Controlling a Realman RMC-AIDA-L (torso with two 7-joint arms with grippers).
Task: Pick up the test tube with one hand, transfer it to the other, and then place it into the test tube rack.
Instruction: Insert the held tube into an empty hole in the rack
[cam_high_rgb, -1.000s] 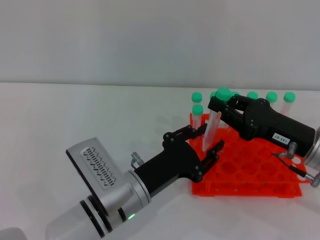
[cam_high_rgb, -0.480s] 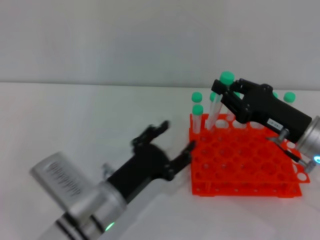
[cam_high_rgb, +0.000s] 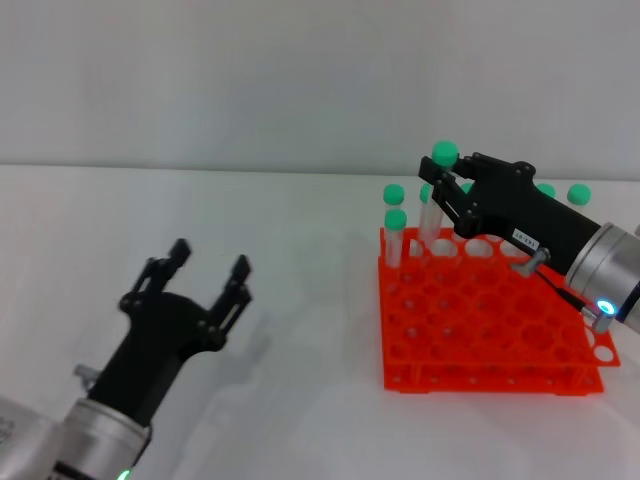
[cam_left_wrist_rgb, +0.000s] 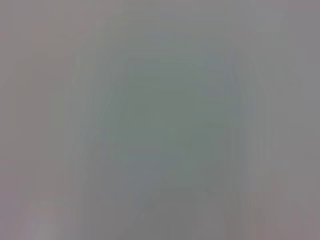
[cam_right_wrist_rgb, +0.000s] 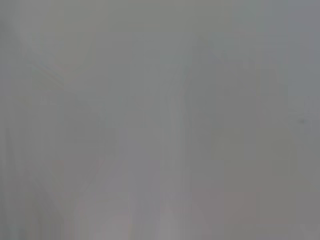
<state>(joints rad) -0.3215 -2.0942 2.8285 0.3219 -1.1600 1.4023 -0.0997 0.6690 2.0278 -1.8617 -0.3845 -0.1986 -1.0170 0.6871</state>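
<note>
In the head view my right gripper (cam_high_rgb: 443, 195), black with a small white label, is shut on the test tube (cam_high_rgb: 437, 200). It holds the tube upright by its upper part, green cap on top, over the back left holes of the orange-red rack (cam_high_rgb: 470, 345). The tube's lower end is at the rack's top tier. My left gripper (cam_high_rgb: 207, 262), black and pronged, is open and empty, over the table well left of the rack. Both wrist views show only a blank grey blur.
Several other green-capped tubes (cam_high_rgb: 396, 236) stand in the rack's back rows, close beside the held tube and partly hidden behind my right gripper. The white table (cam_high_rgb: 200, 220) stretches left of the rack. A pale wall rises behind.
My left gripper has let go of the tube and pulled back left, away from the rack. My right gripper has lowered the tube a little and carried it toward the rack's back rows.
</note>
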